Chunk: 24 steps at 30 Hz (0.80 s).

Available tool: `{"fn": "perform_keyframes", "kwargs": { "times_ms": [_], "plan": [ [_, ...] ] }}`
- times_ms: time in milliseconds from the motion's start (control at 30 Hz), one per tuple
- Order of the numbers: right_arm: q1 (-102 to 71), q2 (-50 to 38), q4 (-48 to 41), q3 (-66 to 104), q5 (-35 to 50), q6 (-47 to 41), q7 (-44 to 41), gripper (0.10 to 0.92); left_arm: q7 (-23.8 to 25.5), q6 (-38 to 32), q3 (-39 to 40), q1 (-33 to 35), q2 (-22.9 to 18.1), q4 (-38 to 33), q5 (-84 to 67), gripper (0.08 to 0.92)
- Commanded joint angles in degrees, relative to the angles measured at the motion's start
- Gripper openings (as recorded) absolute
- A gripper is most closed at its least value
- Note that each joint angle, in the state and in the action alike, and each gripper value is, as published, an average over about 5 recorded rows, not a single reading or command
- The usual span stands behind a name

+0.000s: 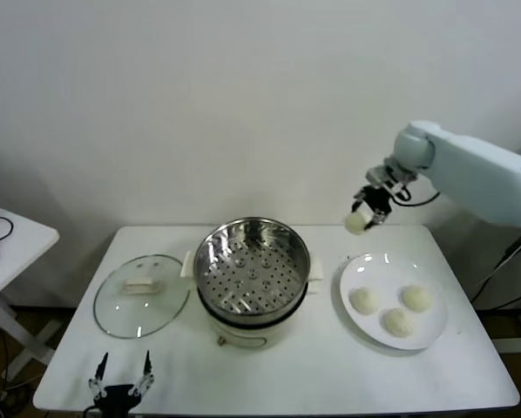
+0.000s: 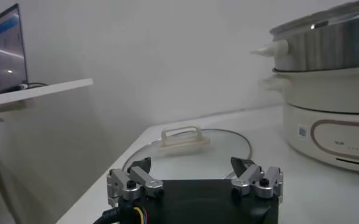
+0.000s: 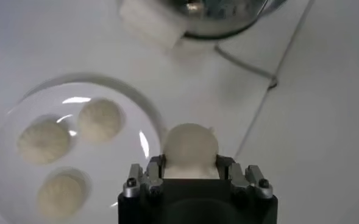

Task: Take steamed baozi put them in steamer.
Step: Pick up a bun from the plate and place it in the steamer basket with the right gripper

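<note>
**A:** ok so where's the bun at? looks like the right gripper [image 1: 366, 212] has one

**B:** yep, right gripper is up in the air past the far edge of the white plate [image 1: 435, 335], fingers pinched on a single baozi [image 1: 356, 224]. wrist cam shows it clearer, the held baozi [image 3: 192, 149] sits squeezed between the two fingers [image 3: 149, 172], well above the plate [image 3: 142, 109]

**A:** and the others?

**B:** three baozi [image 1: 364, 300] on the plate, clustered toward its middle, close together but i can't tell if any touch. plate sits just to the right of the steamer [image 1: 253, 261], which is in the middle of the white table [image 1: 313, 374]. shiny basket with the holey bottom on the cream pot

**A:** left arm doing anything?

**B:** nah, left gripper [image 1: 121, 381] is parked low at the near edge of the table, fingers spread apart, holding nothing. glass lid [image 1: 142, 294] lies flat on the table left of the steamer, right in front of that gripper [image 2: 195, 178]
</note>
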Motion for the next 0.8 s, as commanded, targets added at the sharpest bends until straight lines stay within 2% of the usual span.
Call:
{"fn": "perform_keyframes", "kwargs": {
  "times_ms": [33, 133, 333, 600, 800],
  "plan": [
    [13.0, 7.9, 17.9, -7.8, 4.8, 12.4, 6.2, 0.58, 0.0, 0.0, 0.2, -0.4, -0.9, 0.2, 0.5, 0.823],
    [10.3, 11.9, 16.8, -7.4, -1.8, 17.7, 9.4, 0.578, 0.0, 0.0, 0.3, -0.5, -1.0, 0.1, 0.6, 0.823],
    [2.1, 17.0, 7.3, -4.6, -18.2, 26.6, 13.5, 0.579, 0.0, 0.0, 0.2, -0.4, -1.0, -0.5, 0.5, 0.823],
    [-8.2, 19.4, 0.0, 0.0, -30.0, 31.9, 15.8, 0.577, 0.0, 0.0, 0.4, -0.5, -1.1, -0.6, 0.6, 0.823],
    [-12.2, 20.6, -4.5, 2.7, -33.7, 33.3, 16.9, 0.577, 0.0, -0.1, 0.5, -0.6, -1.3, -0.3, 0.8, 0.823]
  ]
}}
